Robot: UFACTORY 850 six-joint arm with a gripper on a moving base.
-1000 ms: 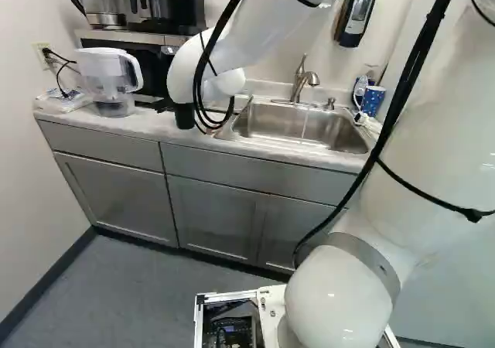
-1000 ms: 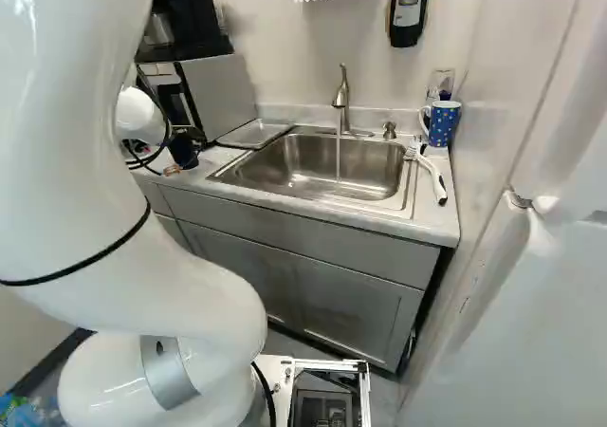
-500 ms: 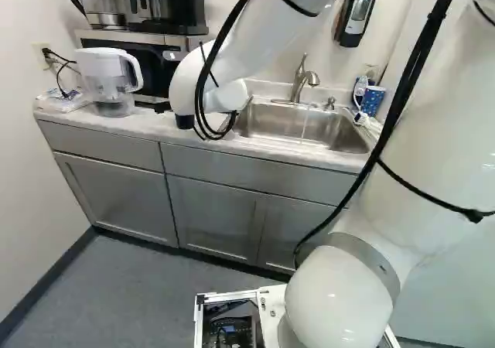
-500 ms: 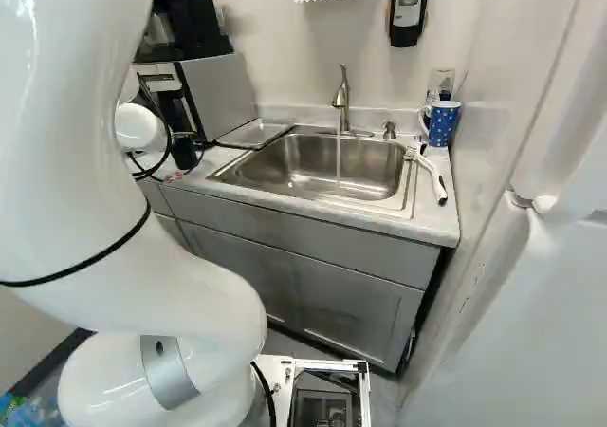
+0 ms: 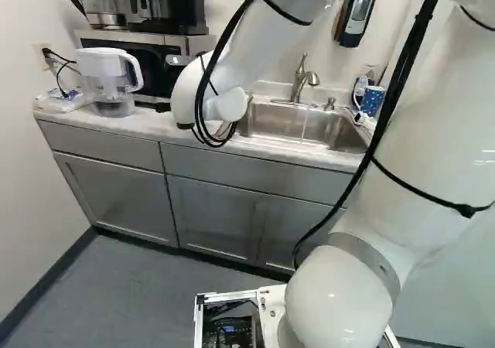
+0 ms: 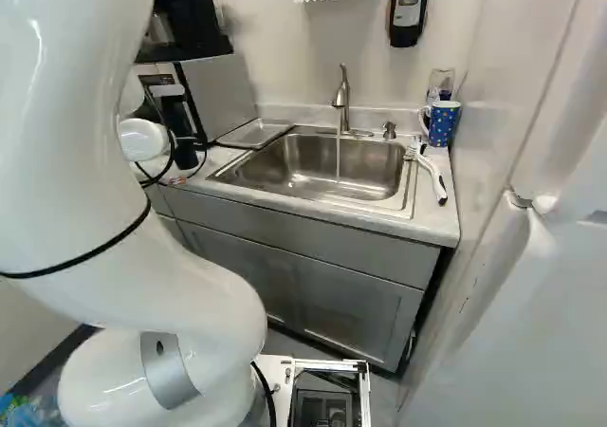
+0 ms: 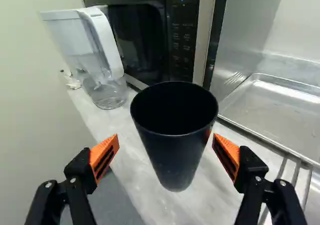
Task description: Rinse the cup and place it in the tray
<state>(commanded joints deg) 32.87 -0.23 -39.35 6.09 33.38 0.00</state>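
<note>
The black cup (image 7: 174,140) stands upright on the counter, its open mouth up, in front of the microwave. My gripper (image 7: 168,152) is open in the wrist view, an orange pad on each side of the cup's near part, with counter visible between each pad and the cup's lower body. In the base views my white wrist hides most of the gripper; a dark shape beside the wrist in the right base view cannot be told apart as cup or gripper. The metal tray (image 6: 256,133) lies left of the sink (image 6: 318,166), under whose faucet (image 6: 342,97) a thin water stream falls.
A water pitcher (image 5: 108,77) stands left of the microwave (image 7: 145,35). Right of the sink are a blue dotted mug (image 6: 443,123) and a white-handled brush (image 6: 432,178). A wall rises at the counter's right end.
My wrist has shifted and turned a little beside the microwave, and the upper arm in the left base view has moved slightly. The base and the counter's things have stayed put.
</note>
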